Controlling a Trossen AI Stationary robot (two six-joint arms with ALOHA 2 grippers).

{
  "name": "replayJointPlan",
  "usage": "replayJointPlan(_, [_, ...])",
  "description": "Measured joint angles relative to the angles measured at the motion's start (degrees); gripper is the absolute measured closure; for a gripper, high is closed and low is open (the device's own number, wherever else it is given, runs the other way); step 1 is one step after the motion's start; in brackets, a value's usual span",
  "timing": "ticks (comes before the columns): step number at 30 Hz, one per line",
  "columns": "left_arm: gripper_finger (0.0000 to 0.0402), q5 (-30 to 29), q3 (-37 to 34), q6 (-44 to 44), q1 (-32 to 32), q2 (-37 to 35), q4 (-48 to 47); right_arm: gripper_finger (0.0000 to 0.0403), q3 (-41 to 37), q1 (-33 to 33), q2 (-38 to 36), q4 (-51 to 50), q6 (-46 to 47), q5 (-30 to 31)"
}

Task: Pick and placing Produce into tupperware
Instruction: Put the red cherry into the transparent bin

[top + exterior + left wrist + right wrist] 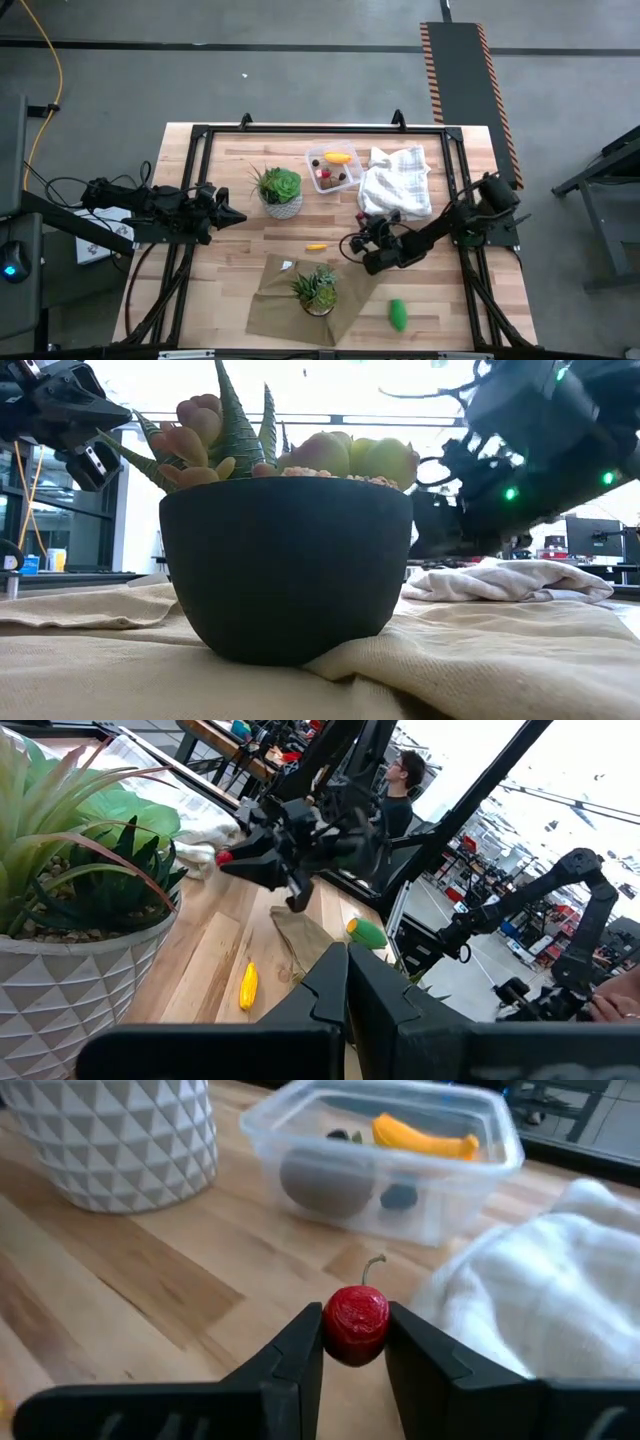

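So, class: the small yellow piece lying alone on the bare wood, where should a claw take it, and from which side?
Grip the yellow piece across its narrow middle, coming straight down from above. It is oblong and lies flat on the table, long axis running left to right in the high view, so fingers should close across its short width. Nothing touches it.

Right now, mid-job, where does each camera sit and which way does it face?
High view: overhead, straight down; both arms, clear plastic rectangular tupperware, right pincer.
Low view: table height, looking level past a dark round plant pot; arms above.
Left wrist view: behind the shut left pincer, facing the right arm, a small yellow oblong piece on the wood.
Right wrist view: behind its pincer, shut on a red cherry, facing the tupperware.
Shared: both wrist views show the white faceted pot.
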Motion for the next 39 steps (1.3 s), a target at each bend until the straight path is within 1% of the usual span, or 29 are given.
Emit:
replayJointPlan(3, [0.0401,0.00,0.00,0.00,-0.02,0.00,0.00,0.0320,0.02,0.28,-3.23,-1.57,-1.42,0.00])
replayJointPlan(8, [0.0401,0.00,0.00,0.00,-0.01,0.00,0.00,0.0320,0.07,0.14,-9.06,-3.67,-7.00,-0.07])
replayJointPlan(10, [0.0401,0.00,0.00,0.00,-0.01,0.00,0.00,0.0320,0.09,-0.17,-11.17,-4.76,-7.90,-0.32])
replayJointPlan(16, [0.0401,-0.02,0.00,0.00,0.00,0.00,0.00,0.0320,0.09,-1.24,-16.71,-6.24,-10.06,-3.14])
replayJointPlan(19, [0.0401,0.00,0.00,0.00,-0.01,0.00,0.00,0.0320,0.09,-2.03,-19.59,-6.56,-10.89,-6.95])
replayJointPlan(23, [0.0401,0.00,0.00,0.00,-0.01,0.00,0.00,0.0320,0.09,-3.48,-23.68,-6.62,-14.48,-12.87])
replayJointPlan(28, [0.0401,0.00,0.00,0.00,-0.02,0.00,0.00,0.0320,0.38,-6.79,-27.90,-6.91,-18.59,-18.65])
replayJointPlan(34, [0.0401,0.00,0.00,0.00,-0.01,0.00,0.00,0.0320,6.18,-11.44,-28.98,-10.75,-27.07,-29.02])
replayJointPlan(39, [0.0401,0.00,0.00,0.00,-0.01,0.00,-0.01,0.0320,11.32,-15.85,-28.98,-15.69,-31.06,-33.72])
